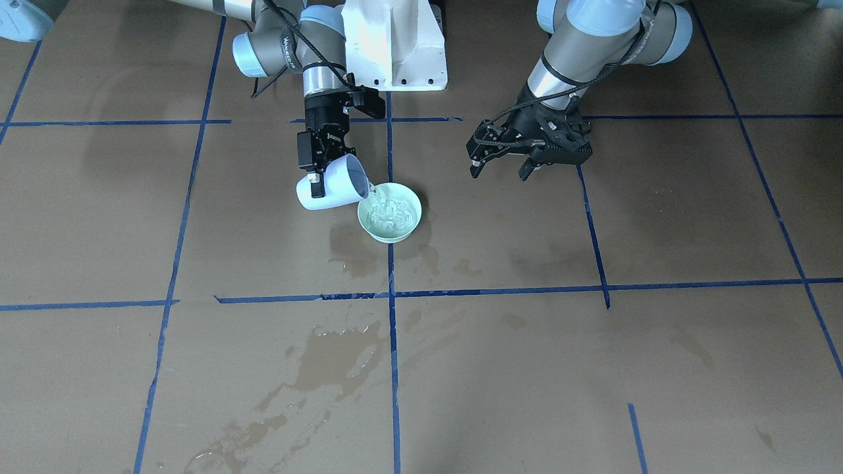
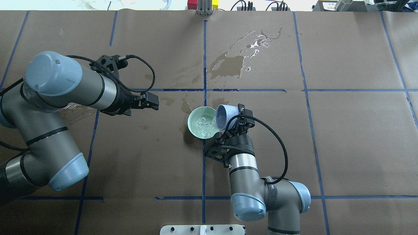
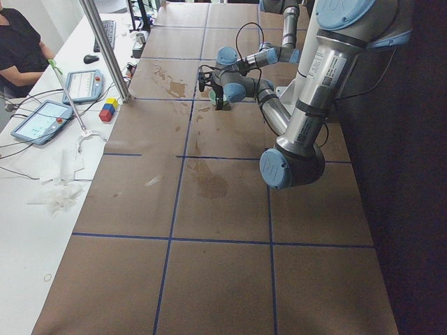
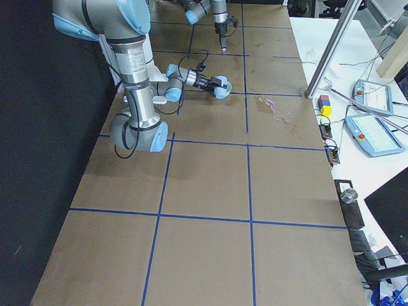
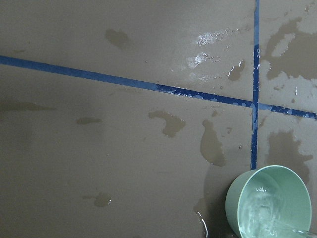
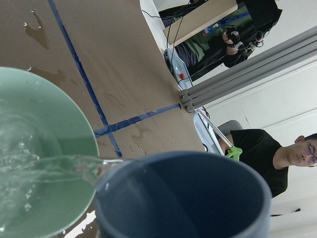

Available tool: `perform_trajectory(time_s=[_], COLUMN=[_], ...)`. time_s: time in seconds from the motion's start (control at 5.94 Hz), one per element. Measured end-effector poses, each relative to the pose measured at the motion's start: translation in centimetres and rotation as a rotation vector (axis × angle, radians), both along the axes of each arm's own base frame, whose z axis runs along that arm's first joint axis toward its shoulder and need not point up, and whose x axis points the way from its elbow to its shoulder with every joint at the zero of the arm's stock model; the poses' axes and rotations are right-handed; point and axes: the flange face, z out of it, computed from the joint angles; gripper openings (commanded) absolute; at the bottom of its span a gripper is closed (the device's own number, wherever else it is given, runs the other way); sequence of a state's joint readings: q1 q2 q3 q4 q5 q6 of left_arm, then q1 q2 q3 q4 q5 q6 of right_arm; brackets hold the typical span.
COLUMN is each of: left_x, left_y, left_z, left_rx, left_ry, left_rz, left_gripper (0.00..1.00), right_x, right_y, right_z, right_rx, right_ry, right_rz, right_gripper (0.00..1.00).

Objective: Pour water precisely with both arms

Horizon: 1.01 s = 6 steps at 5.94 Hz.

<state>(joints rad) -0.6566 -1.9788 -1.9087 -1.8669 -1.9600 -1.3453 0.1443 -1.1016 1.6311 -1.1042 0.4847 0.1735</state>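
My right gripper (image 1: 322, 176) is shut on a pale lavender cup (image 1: 332, 189), tipped on its side over a mint green bowl (image 1: 387, 236). A thin stream of clear water (image 6: 64, 163) runs from the cup's lip (image 6: 183, 198) into the bowl (image 6: 59, 129), where water (image 1: 390, 212) ripples. From overhead the cup (image 2: 225, 116) leans over the bowl's right rim (image 2: 192, 119), with my right gripper (image 2: 236, 122) behind it. My left gripper (image 1: 500, 168) is open and empty, hovering left of the bowl (image 2: 153, 101). The left wrist view shows the bowl (image 5: 237, 198) at bottom right.
Spilled water marks the brown paper beyond the bowl (image 2: 232, 65) and near the bowl (image 5: 213, 144). Blue tape lines (image 2: 204, 65) divide the table. The white pedestal (image 1: 395, 46) stands behind. Tablets (image 3: 42, 118) and coloured blocks (image 3: 108, 109) lie on the side bench.
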Motion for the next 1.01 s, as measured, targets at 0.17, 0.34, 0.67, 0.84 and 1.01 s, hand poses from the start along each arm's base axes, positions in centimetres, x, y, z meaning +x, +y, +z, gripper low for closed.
perform_trajectory(time_s=[0.17, 0.34, 0.67, 0.84, 1.01], left_x=[0.01, 0.0, 0.03, 0.05, 0.06], left_y=[-0.01, -0.02, -0.01, 0.01, 0.02], left_z=[0.01, 0.02, 0.02, 0.02, 0.02], left_rx=[0.0, -0.001, -0.001, -0.001, -0.001], left_ry=[0.0, -0.001, -0.001, -0.001, -0.001], left_rz=[-0.001, -0.002, -0.002, -0.002, -0.002], left_gripper=[1.0, 1.0, 1.0, 1.0, 1.0], right_x=[-0.02, -0.04, -0.1, -0.09, -0.08], right_y=[0.0, -0.02, -0.1, -0.13, -0.17], right_z=[-0.07, -0.06, 0.09, 0.17, 0.25], right_rx=[0.005, 0.007, 0.012, 0.02, 0.028], right_ry=[0.018, 0.036, 0.087, 0.119, 0.149], right_rz=[-0.005, -0.007, -0.014, -0.015, -0.014], right_gripper=[0.04, 0.04, 0.04, 0.04, 0.04])
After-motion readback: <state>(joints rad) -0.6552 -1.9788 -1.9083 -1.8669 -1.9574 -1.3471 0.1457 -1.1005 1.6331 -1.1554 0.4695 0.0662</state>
